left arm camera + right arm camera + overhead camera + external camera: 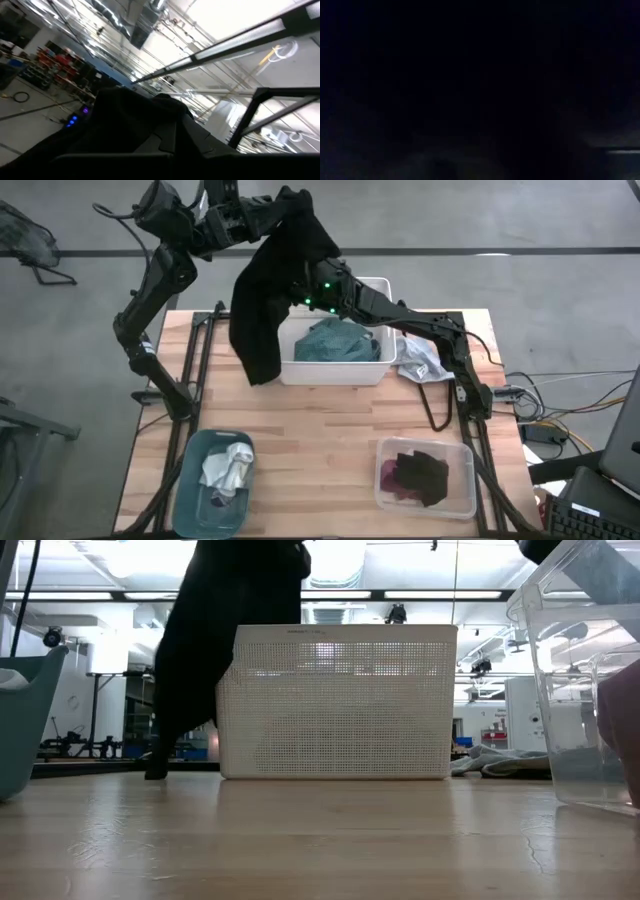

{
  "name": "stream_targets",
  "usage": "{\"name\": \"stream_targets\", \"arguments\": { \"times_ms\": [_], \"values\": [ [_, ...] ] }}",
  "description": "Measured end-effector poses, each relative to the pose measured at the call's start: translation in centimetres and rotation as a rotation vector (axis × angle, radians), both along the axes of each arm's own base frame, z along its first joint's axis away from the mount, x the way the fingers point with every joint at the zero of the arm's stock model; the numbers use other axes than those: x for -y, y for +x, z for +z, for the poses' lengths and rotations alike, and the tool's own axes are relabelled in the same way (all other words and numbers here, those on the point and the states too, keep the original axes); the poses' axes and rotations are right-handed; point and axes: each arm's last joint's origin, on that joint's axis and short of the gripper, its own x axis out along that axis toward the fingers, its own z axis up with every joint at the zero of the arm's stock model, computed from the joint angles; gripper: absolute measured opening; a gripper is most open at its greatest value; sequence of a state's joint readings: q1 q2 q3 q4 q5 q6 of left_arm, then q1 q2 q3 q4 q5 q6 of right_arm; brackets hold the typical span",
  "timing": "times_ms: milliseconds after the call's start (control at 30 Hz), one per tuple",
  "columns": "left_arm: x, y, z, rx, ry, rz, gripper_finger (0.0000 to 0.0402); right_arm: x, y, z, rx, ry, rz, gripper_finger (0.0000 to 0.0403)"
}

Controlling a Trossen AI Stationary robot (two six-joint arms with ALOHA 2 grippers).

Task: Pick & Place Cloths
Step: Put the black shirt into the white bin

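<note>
A large black cloth point(268, 300) hangs from my left gripper point(292, 198), which is raised high over the table's far edge. The cloth drapes beside and partly over the white mesh basket point(335, 370), and also over my right arm point(400, 312). My right gripper is hidden under it; the right wrist view is all dark. In the low view the black cloth point(215, 640) hangs left of the basket point(340, 700). A teal-green cloth point(335, 340) lies in the basket. A white-grey cloth point(422, 365) lies on the table to its right. My left gripper holds the black cloth by a bunched part at its top point(298, 202), lifted high. In the left wrist view the cloth point(140, 115) lies over the fingers and hides the place of contact. The cloth hangs slack below, and its lower end point(156, 770) reaches about table height.
A teal bin point(190, 490) at the near left holds a white-grey cloth point(228, 470). A clear bin point(462, 480) at the near right holds maroon and black cloths point(415, 475). Bare wood point(320, 430) lies between the bins and the basket.
</note>
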State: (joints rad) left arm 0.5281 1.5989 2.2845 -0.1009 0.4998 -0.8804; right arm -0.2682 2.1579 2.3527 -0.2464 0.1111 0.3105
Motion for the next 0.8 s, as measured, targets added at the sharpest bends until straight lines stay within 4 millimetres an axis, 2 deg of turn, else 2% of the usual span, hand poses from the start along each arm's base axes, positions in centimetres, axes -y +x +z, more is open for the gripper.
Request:
{"name": "stream_targets", "arguments": {
  "times_ms": [67, 133, 233, 400, 500, 667, 800],
  "values": [
    [0.2, -0.2, 0.1, 0.001, 0.008, -0.013, 0.0008, 0.0, -0.6, 0.8, 0.006, -0.044, 0.008, 0.0042],
    [0.5, -0.5, 0.3, 0.005, 0.020, -0.025, 0.0012, -0.2, -1.5, 1.6, -0.003, -0.068, 0.006, 0.0026],
    [0.8, -1.1, 0.6, 0.012, 0.047, -0.038, 0.0015, -0.5, -3.9, 4.0, -0.018, -0.116, -0.024, 0.0016],
    [1.6, -2.1, 0.9, 0.012, 0.130, -0.069, 0.0017, -1.3, -9.0, 8.6, -0.044, -0.251, -0.163, 0.0015],
    [2.1, -2.7, 0.9, -0.023, 0.151, -0.102, 0.0017, -1.6, -11.9, 10.6, -0.033, -0.261, -0.185, 0.0014],
    [2.6, -3.5, 0.3, -0.125, 0.173, -0.068, 0.0018, -2.1, -15.7, 12.1, -0.118, -0.265, -0.315, 0.0014],
    [3.0, -4.3, -0.5, -0.221, 0.200, -0.031, 0.0018, -2.1, -17.1, 12.2, -0.168, -0.255, -0.346, 0.0014]
  ]
}}
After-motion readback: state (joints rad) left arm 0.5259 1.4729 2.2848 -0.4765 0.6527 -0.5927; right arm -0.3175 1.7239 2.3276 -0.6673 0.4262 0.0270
